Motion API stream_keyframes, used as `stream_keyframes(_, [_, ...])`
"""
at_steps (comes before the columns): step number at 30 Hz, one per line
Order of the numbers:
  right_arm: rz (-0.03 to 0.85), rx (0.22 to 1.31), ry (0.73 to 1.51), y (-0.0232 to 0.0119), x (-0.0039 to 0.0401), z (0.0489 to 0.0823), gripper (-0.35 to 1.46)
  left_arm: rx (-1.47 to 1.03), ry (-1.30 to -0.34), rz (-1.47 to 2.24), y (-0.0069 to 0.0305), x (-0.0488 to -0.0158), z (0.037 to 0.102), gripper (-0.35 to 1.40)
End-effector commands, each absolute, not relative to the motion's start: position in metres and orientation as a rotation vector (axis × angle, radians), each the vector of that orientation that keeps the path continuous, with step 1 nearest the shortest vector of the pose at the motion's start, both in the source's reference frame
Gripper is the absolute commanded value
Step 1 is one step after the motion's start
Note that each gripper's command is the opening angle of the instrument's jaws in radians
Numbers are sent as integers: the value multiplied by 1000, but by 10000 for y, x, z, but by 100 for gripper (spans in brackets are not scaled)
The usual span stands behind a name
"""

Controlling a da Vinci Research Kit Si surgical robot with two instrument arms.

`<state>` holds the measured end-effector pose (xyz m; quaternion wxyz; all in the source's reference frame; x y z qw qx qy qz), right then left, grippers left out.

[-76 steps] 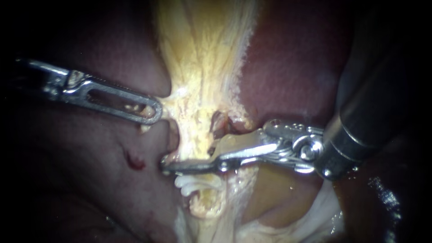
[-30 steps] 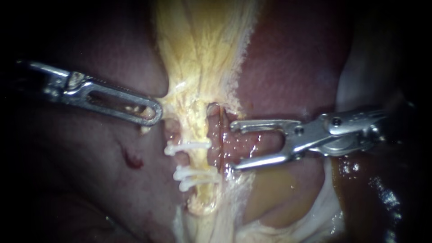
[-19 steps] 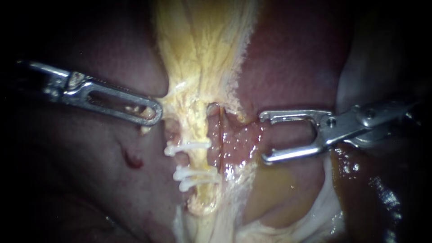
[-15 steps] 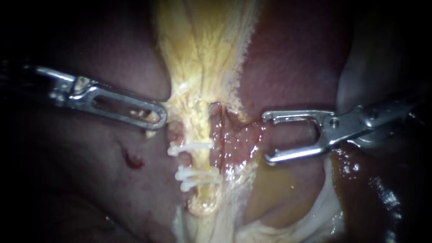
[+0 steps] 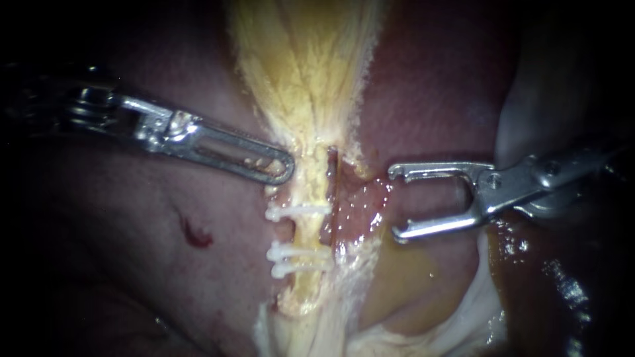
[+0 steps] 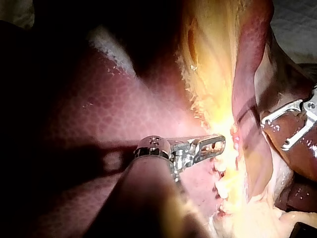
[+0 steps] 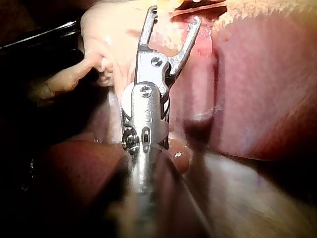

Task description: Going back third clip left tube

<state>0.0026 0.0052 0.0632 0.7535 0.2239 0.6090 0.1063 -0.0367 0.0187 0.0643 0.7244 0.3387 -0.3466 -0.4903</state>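
Since half a second ago, my left instrument (image 5: pixel 286 168) has slid toward the middle together with the tissue it holds. The left tube (image 5: pixel 307 231) now hangs straighter. My right instrument (image 5: pixel 393 203) has stayed where it was, clear of the tube.

Endoscope view: the left instrument's slotted jaws lie together, clamped on the edge of the yellow tissue (image 5: pixel 304 79), just where it narrows into the left tube. Three white clips cross this tube below the jaws. The top clip (image 5: pixel 297 211) sits alone, near the jaw tip. The lower pair of clips (image 5: pixel 297 252) sit close together further down. The right instrument's jaws stand wide apart with nothing between them. They point at the tube from the far side, with a strip of wet red tissue in the gap. Dark red liver (image 5: pixel 430 86) lies on both sides.

Left wrist view: the left instrument (image 6: pixel 215 145) has its jaws together, with the tip against the bright yellow tissue. The clips beside it are washed out by glare. The right instrument (image 6: pixel 273 134) shows beyond the tube, its jaws spread.

Right wrist view: the right instrument (image 7: pixel 175 15) has its jaws open and empty, with pale tissue just ahead of them and liver beside the shaft.
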Motion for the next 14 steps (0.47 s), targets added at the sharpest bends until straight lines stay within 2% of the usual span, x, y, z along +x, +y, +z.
stream_keyframes(1, [231, 489, 1329, 52, 27, 632, 50, 747, -765, -1081, 186, -366, 645, -35])
stream_keyframes(14, [227, 486, 1330, 53, 26, 630, 50, 744, -762, -1084, 181, -371, 640, -35])
